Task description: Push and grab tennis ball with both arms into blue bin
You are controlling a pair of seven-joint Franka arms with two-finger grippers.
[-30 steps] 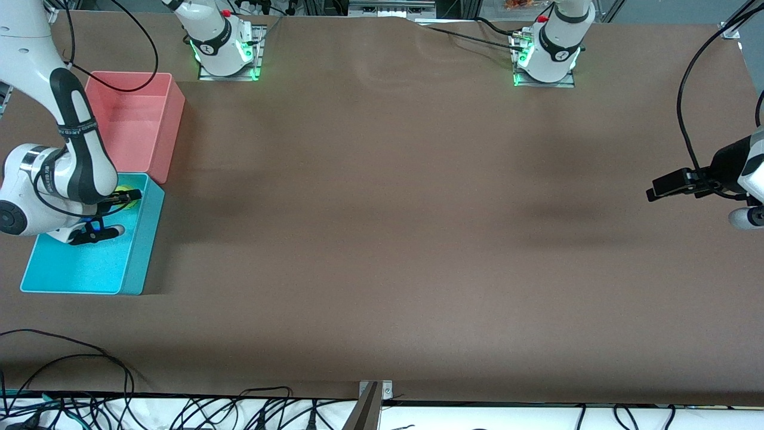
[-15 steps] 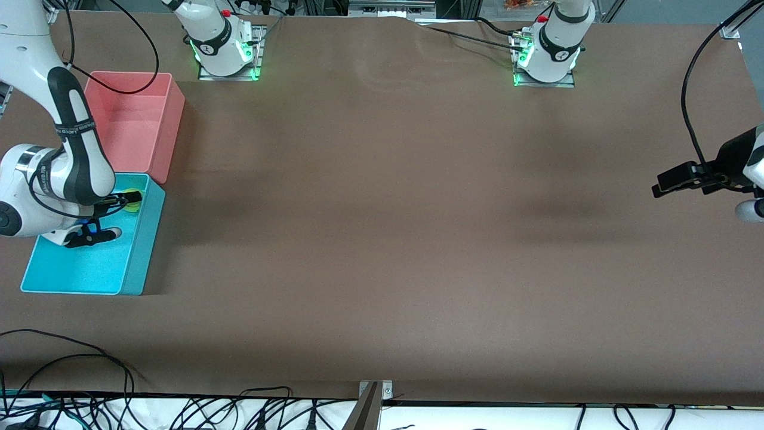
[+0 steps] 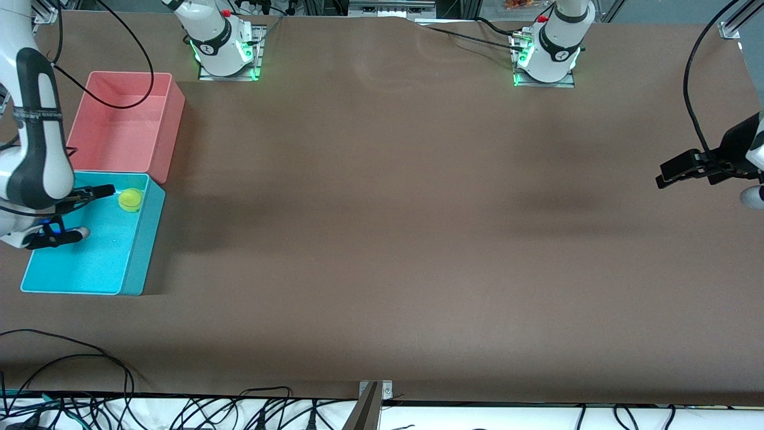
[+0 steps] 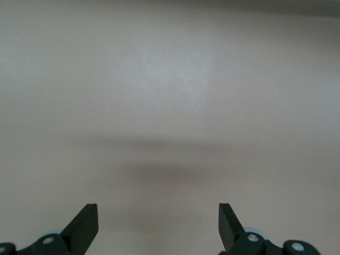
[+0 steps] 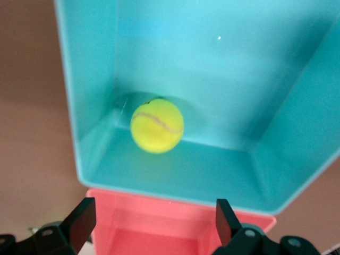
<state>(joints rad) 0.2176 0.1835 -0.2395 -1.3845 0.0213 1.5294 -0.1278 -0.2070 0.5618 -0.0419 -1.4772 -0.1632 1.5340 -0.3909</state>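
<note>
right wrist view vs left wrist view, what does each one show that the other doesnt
Only the right wrist view shows the tennis ball lying free in the blue bin, with the pink bin beside it and the open right gripper over them. Only the left wrist view shows the open left gripper over nothing but table. Both share brown table.

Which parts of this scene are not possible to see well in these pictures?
- Front view: the blue bin corner toward the right arm's end is covered by the right arm; the right gripper is partly hidden by it.
- Front view: the left arm past the left gripper is cut by the edge.
- Right wrist view: the pink bin is cut off.
</note>
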